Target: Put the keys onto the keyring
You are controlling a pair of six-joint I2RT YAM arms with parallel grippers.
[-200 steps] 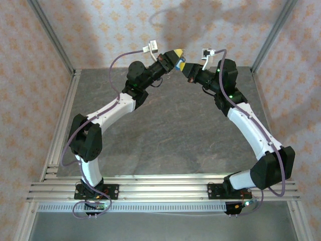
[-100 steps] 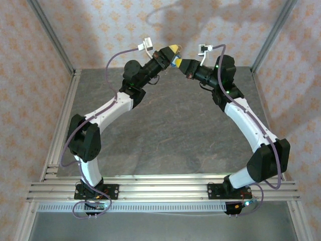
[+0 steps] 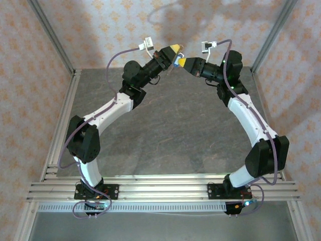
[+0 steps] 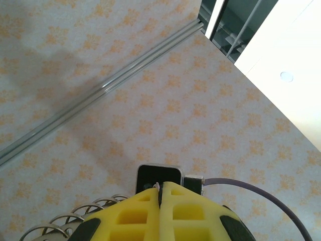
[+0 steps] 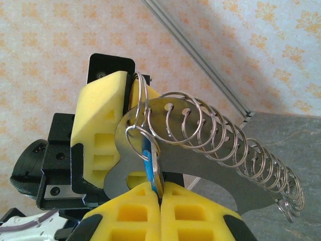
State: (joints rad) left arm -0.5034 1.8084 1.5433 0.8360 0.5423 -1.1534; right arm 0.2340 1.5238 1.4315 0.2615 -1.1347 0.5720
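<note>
You have left gripper [image 3: 174, 48] clamped shut on keyring [image 5: 200, 165], at its top end; right gripper [image 5: 160, 193], just below keyring, pinches blue-headed key [image 5: 149, 168]; key right beside keyring's grey plate

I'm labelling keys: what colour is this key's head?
Blue, on the key; it shows best in the right wrist view.

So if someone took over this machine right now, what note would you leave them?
Left gripper: shut on one end of the keyring, a curved grey metal plate carrying a row of silver wire rings.
Right gripper: shut on the small blue-headed silver key, held against the end rings.
Both are up in the air over the table's far end.
Done: both things lifted and brought together.
Left: thread the key on. Whether it has caught a ring is unclear.
</note>
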